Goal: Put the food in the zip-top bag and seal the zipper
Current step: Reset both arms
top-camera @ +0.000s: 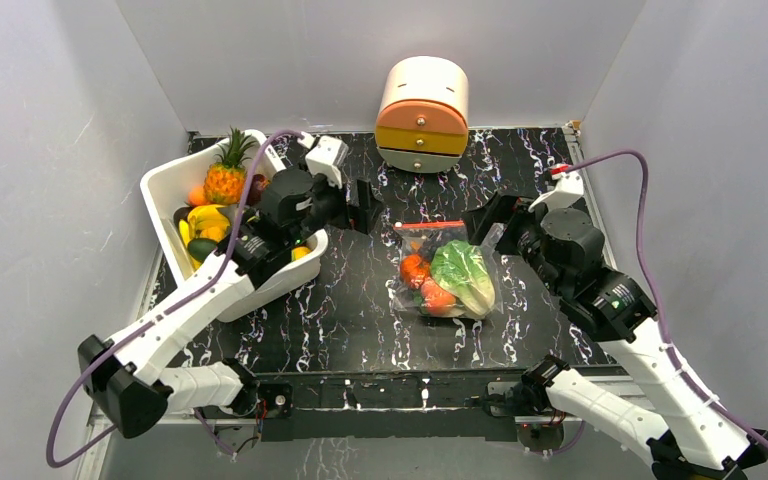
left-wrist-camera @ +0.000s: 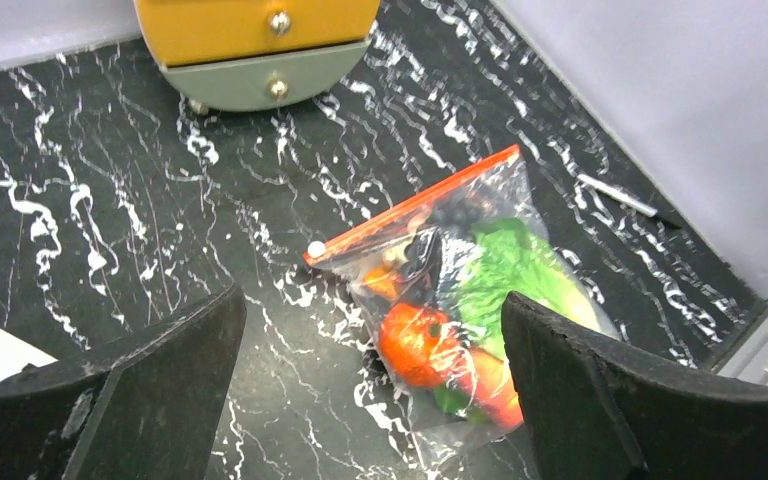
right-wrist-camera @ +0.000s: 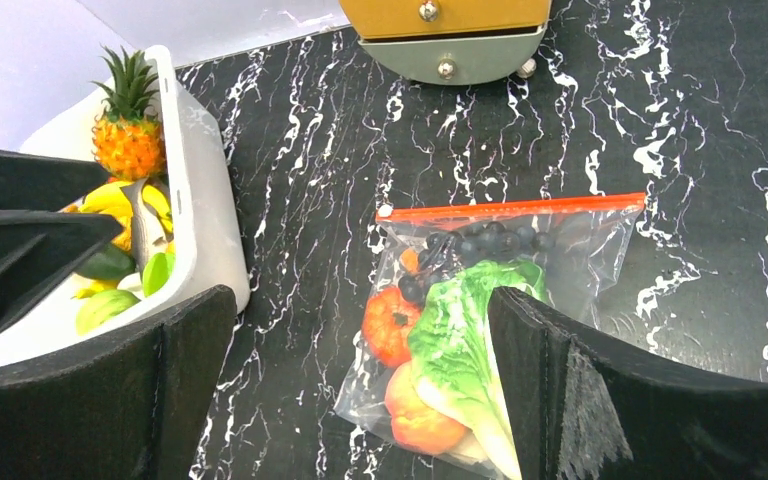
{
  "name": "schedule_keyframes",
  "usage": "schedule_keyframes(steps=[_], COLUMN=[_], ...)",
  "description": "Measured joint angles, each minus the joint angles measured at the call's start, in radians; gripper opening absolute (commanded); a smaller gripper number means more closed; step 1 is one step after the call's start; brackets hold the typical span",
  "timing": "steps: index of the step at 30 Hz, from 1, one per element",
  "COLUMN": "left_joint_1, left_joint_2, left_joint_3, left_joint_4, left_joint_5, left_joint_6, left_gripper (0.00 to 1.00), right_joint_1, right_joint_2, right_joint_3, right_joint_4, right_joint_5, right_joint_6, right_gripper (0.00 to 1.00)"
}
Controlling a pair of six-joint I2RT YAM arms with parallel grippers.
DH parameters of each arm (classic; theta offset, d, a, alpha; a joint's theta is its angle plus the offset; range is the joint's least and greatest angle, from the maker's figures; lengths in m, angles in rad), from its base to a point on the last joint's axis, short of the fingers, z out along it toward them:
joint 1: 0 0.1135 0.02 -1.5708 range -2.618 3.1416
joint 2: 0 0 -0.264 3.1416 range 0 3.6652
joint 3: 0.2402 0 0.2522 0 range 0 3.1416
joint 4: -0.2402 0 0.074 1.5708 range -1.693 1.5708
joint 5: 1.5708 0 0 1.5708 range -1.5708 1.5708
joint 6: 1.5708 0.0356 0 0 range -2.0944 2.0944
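Observation:
The zip-top bag [top-camera: 480,255] lies flat on the black marbled table between my two grippers. Inside it are the green-and-white cabbage [top-camera: 463,275], two orange-red fruits [top-camera: 415,268] and some dark grapes [right-wrist-camera: 480,243]. I see no chilli. The zipper [top-camera: 430,225] runs straight along the bag's far edge and looks flat. My left gripper [top-camera: 365,205] is open and empty, above the table left of the bag's mouth. My right gripper [top-camera: 488,220] is open and empty, just right of the mouth. The wrist views show the bag [left-wrist-camera: 520,195] [right-wrist-camera: 600,260] between wide-apart fingers, untouched.
A white tub [top-camera: 160,180] holding a pineapple [top-camera: 225,175] and other toy produce stands at the left, under my left arm. A small orange-and-yellow drawer unit [top-camera: 422,115] stands at the back. A thin white stick [left-wrist-camera: 615,195] lies by the right wall.

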Motion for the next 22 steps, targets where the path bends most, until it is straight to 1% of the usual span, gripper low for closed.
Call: schedule_keyframes(steps=[4,8,11,16,22], left_joint_1=[0.000,0.000,0.000,0.000,0.000], left_joint_2=[-0.089,-0.146,-0.154,-0.150,-0.149], left_joint_3=[-0.021,-0.022,-0.040,-0.126,-0.136], left_joint_4=[0.019,0.018,0.019,-0.001,-0.018], left_joint_5=[0.003,0.002,-0.004,-0.008,-0.035], left_joint_6=[-0.002,-0.004,-0.023,-0.050,-0.068], left_gripper=[0.98,0.98,0.98,0.98,0.99], right_joint_1=[0.000,0.000,0.000,0.000,0.000], right_joint_2=[-0.010,-0.025,-0.053,-0.082,-0.084], right_joint_3=[0.013,0.011,-0.020,-0.063,-0.062], right_joint_4=[-0.027,-0.030,-0.013,-0.016,-0.018], right_joint_5=[0.003,-0.002,-0.001,-0.004,0.000], right_joint_6=[0.023,0.042,0.054,0.074,0.073], right_gripper=[0.98,0.98,0.98,0.98,0.98])
